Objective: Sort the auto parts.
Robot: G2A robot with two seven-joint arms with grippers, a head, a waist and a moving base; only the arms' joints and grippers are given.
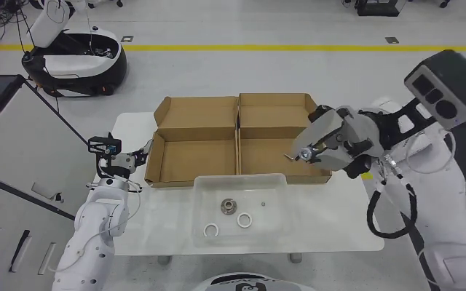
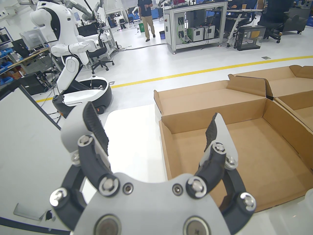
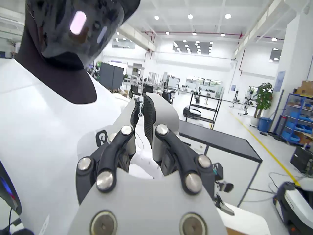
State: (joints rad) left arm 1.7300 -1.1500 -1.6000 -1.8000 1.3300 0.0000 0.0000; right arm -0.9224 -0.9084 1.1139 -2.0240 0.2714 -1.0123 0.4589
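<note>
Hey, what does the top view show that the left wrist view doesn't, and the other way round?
Top view: the right tool gripping a small metal bolt over the right brown cardboard box, plus a grey metal ring and two white rings in the clear plastic tray. Left wrist view: black ribbed pads on the open left tool, and a metal-framed workbench. Both: that left tool, the left brown cardboard box, the right one, the white table.

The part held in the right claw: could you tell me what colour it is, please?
The part is shiny silver metal; the right wrist view shows it best.
</note>
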